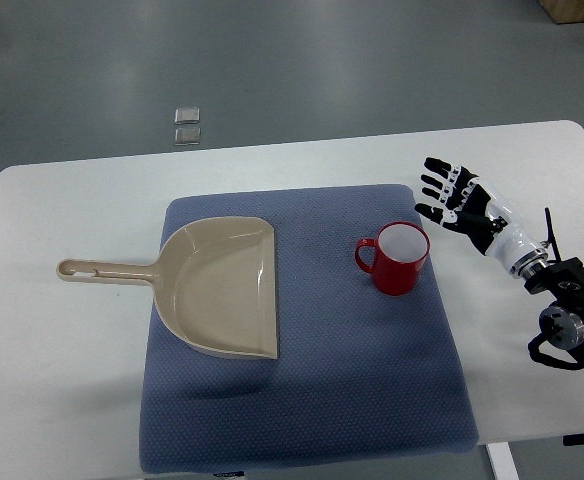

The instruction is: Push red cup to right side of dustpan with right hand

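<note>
- The blue cushion mat (302, 400) lies nearest to the camera; its lower edge reaches almost to the bottom of the picture, and it covers the middle of the white table (52, 380).
- The red cup (396, 258) stands upright on the right half of this mat, near the mat's right edge. It is white inside, and its handle points to the left, towards the dustpan.
- The beige dustpan (217, 288) lies flat on the left half of the mat. Its open straight edge faces right, towards the cup, and a clear strip of mat stays between the two. Its long handle goes to the left, off the mat and onto the bare table.
- The right hand (459, 205) is to the right of the cup and a little farther from the camera, over the table just beside the mat's right edge. It does not touch the cup. Its black and white fingers (437, 187) are spread apart, pointing to the upper left, and they hold nothing.
- The right arm comes in from the right edge of the picture, with black joints and cables visible there.
- On the grey floor (322, 60) behind the table, two small clear squares (187, 125) lie one behind the other.
</note>
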Tool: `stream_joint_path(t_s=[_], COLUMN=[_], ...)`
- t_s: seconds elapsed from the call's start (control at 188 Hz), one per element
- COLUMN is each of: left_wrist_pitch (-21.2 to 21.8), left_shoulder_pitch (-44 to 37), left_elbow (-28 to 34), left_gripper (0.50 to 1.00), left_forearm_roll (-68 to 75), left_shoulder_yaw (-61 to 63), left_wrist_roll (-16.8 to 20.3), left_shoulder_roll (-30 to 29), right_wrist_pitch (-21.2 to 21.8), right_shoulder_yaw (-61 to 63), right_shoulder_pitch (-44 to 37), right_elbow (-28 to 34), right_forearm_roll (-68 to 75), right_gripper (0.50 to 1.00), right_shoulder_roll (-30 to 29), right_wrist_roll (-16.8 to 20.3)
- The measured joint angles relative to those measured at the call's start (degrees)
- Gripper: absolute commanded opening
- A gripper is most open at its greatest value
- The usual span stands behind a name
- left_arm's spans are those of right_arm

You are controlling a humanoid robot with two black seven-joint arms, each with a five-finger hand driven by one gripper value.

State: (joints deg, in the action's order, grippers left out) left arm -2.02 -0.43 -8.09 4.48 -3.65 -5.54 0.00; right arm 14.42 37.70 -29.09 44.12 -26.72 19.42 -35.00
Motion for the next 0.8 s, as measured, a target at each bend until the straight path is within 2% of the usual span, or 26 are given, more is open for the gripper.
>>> stream_joint_path(t_s=[0.458,0.799], left_wrist_pitch=[0.1,0.1], left_shoulder_pitch=[0.1,0.0], left_elbow=[0.3,0.2], left_gripper=[1.0,1.0], left_forearm_roll=[-0.1,0.0], left_shoulder_yaw=[-0.1,0.0], left_wrist_roll=[0.0,0.0], left_shoulder_roll=[0.0,0.0], right_wrist_pitch=[0.1,2.2], right_shoulder_yaw=[0.0,0.1], right_shoulder_pitch=[0.0,0.0], right_elbow=[0.0,-0.1], right_forearm_roll=[0.0,0.0], right_gripper=[0.921,0.921], right_shoulder_roll=[0.0,0.1], right_wrist_roll=[0.0,0.0])
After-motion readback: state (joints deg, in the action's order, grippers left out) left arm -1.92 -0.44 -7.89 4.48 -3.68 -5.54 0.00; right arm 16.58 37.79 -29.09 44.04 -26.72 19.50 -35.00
